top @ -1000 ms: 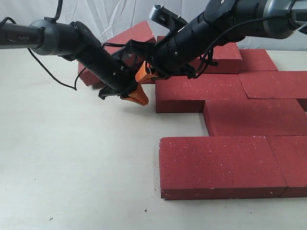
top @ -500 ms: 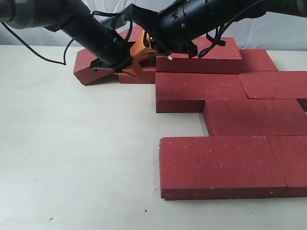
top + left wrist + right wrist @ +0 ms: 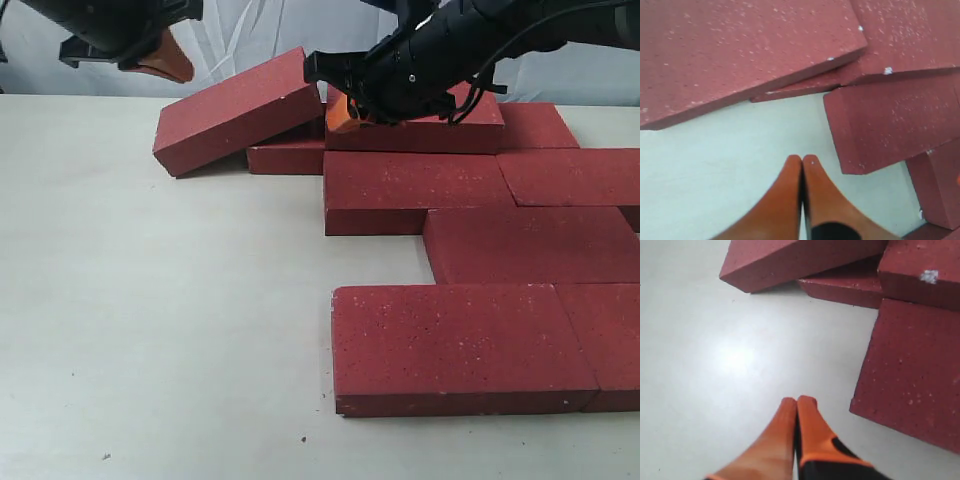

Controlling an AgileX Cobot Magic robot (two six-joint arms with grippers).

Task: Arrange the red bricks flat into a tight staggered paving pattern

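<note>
Risk: propped brick may slip, laid rows may be knocked

Both grippers are empty, orange fingers pressed together. The left gripper [image 3: 165, 62] hangs high in the upper left of the exterior view, clear of everything. The right gripper [image 3: 340, 113] hangs well above the table at upper centre, just beside the raised end of the tilted brick [image 3: 235, 108]. Whether it touches is unclear. Its arm crosses over a back-row brick [image 3: 430, 125].

The tilted brick leans with one edge on the table [image 3: 150, 330] and the other on a low brick [image 3: 285, 157]. A nudge from pinched fingers would probably make it slide or drop hard rather than settle flat, leaving it askew with a gap. The arm, if lowered, could also drag across the laid rows and open their joints.

Count: two grippers and nine bricks [image 3: 460, 345]. Seven lie flat in staggered rows at centre and right, plus the low one and the tilted one. The right frame edge crops the rows, so more may lie beyond.
</note>
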